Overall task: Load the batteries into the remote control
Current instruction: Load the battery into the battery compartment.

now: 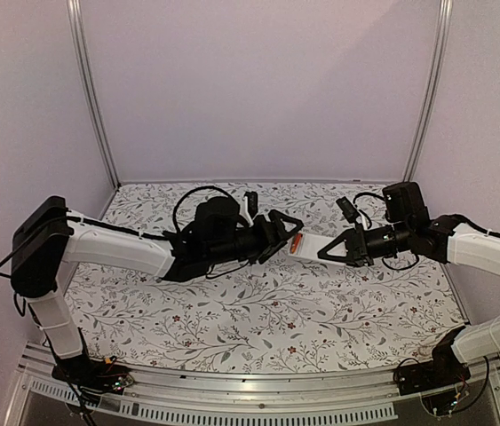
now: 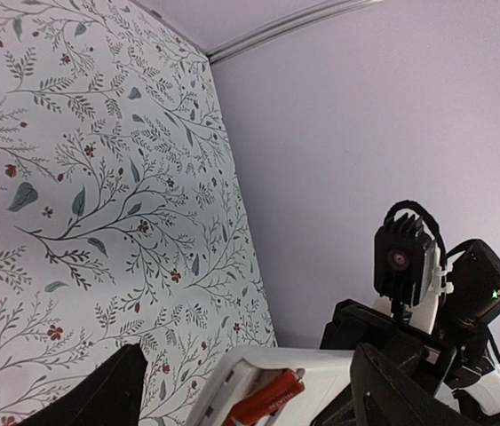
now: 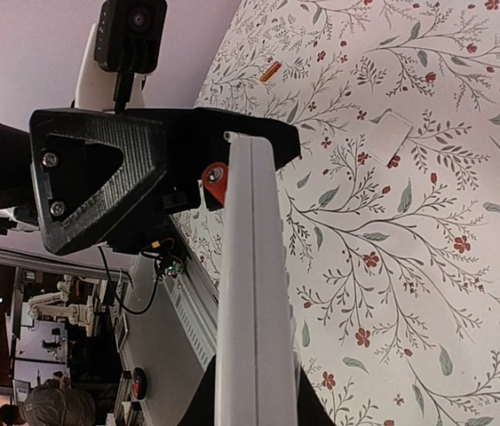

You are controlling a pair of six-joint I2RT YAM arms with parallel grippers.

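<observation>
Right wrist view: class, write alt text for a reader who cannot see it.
The right gripper holds the white remote control edge-on, and an orange-red battery sits against its far end beside the black left gripper. On the floral table beyond lie a second battery and the small white cover.

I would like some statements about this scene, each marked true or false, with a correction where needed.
1. The right pincer holds the remote. True.
2. Both batteries lie on the table. False: one battery is at the remote; the second battery lies on the table.
3. The white cover lies on the table, apart from the remote. True.
4. The left pincer is far from the remote. False: it is at the remote's end.
</observation>
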